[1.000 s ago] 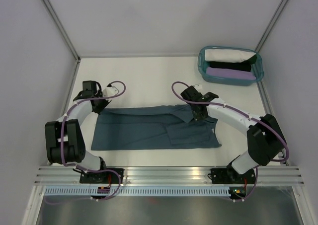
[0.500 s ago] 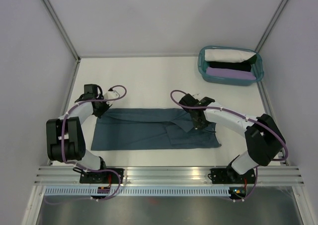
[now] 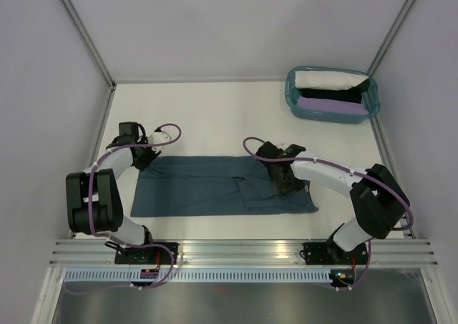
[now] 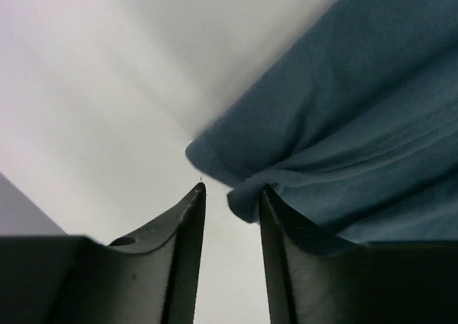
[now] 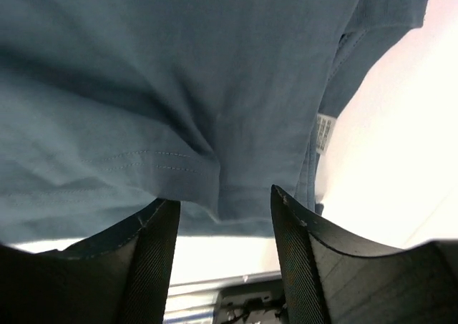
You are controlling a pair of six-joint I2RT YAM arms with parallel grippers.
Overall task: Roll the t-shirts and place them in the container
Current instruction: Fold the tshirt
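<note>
Left gripper (image 4: 232, 188) narrowly apart at t-shirt (image 4: 343, 124) corner; right gripper (image 5: 223, 195) wide apart over its hem.

one slate-blue t-shirt (image 3: 207, 188) on one table (image 3: 215, 116). one teal basket (image 3: 290, 95) holding three cloth rolls: one white roll (image 3: 325, 79), one black roll (image 3: 325, 95), one lilac roll (image 3: 329, 107). two robot arms: left arm (image 3: 107, 165), right arm (image 3: 333, 172).
</note>
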